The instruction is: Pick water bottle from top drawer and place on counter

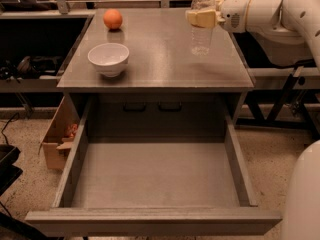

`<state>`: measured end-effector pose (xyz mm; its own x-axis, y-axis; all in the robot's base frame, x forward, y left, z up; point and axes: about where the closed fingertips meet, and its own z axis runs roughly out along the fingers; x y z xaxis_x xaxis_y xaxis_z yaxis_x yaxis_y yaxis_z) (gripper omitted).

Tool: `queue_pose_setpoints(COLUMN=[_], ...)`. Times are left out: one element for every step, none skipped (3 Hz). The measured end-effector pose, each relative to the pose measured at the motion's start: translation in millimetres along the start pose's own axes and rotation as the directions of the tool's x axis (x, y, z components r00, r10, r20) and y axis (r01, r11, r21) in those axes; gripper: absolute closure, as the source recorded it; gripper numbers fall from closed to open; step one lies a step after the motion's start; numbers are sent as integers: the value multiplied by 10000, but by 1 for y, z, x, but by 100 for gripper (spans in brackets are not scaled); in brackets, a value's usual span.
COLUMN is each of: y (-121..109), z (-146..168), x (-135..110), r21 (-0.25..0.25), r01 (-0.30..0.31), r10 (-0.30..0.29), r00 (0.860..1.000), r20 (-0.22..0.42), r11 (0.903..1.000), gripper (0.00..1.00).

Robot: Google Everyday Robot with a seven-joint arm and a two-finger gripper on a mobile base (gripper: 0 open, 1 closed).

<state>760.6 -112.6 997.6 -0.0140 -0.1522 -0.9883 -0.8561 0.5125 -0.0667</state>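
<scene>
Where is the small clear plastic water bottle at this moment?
In the camera view, the clear plastic water bottle is upright at the back right of the grey counter, held below its cap by the gripper, across from the orange fruit.

Grey, smooth, slightly glossy counter [160, 59]. Near its far left corner, an orange [113, 19], resting on the surface. By the left edge, closer to the front, a white bowl [108, 59], upright. Near the right edge, toward the far right corner, the water bottle [201, 39], upright, white cap up, base at the surface or just above: cannot tell which. Clamped round its upper half from the right, the gripper [201, 18], above that same edge.
</scene>
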Motion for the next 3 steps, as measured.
queue_pose_setpoints(y=[-3,-5,-5], z=[8,9,8], x=[36,66,61], r21=[37,38,37], r01=[-390,-940,-940], r10=[391,940,940], r00=[9992,9956,9956], r20=[-121,56,56], r11=[9992,9956,9956], gripper=[100,99,77])
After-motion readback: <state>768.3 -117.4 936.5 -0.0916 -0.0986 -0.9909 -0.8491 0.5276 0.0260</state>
